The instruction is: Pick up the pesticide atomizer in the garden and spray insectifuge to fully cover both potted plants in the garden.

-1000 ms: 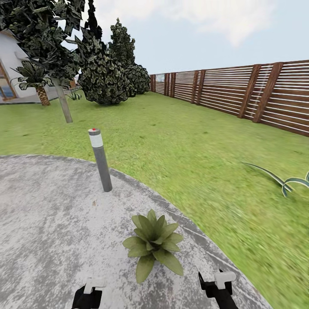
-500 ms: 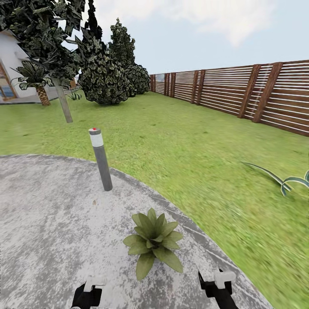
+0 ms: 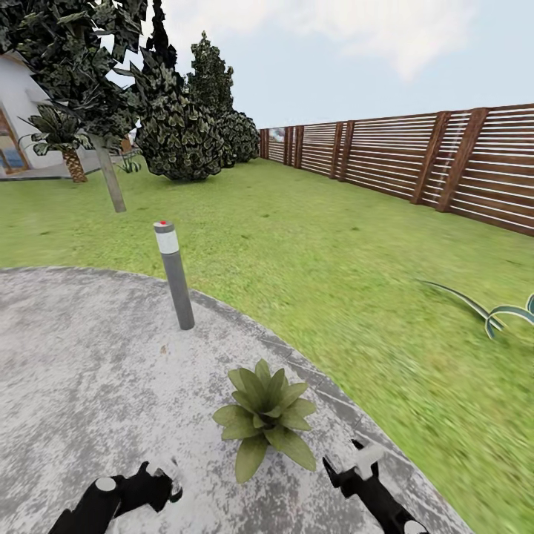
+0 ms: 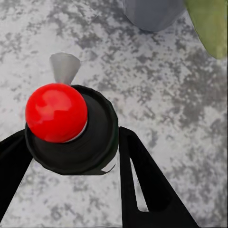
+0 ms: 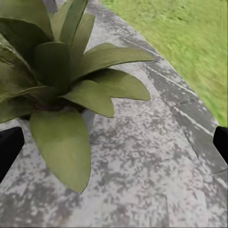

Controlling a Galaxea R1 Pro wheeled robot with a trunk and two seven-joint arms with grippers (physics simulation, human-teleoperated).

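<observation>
1. Plainly in hand: slim bottle of the pesticide atomizer [image 4: 71, 128], seen end-on as a round black spray head with a glossy red knob and a small grey nozzle cone, just short of the potted plant.
2. Clamped between the two black fingers of the left gripper [image 3: 157, 486], one finger on each side of the spray head, pressed against it as far as can be told.
3. Likely light, rigid and smooth-walled; a round, slick body, so apt to twist or slide in a loose pinch. Best held across the body or neck below the head, with knob and nozzle left free for pressing and aiming.
4. Nozzle cone turned toward the plant's small grey pot [image 4: 152, 14].
5. Low rosette of broad pointed green leaves, the potted plant [image 3: 265, 415], standing on the mottled grey round paved patio [image 3: 81, 386], between and just ahead of both grippers.
6. Right gripper [image 3: 348, 463] spread wide and empty, its black tips at the far edges of the right wrist view, just beside the plant.
7. Beyond the plant: grey bollard lamp post [image 3: 175, 278] with a white band, near the patio's rim.
8. Farther out from the plant: green lawn [image 3: 319, 237], a striped long-leaved agave [image 3: 489, 311], and the brown slatted wooden fence [image 3: 415, 159].
</observation>
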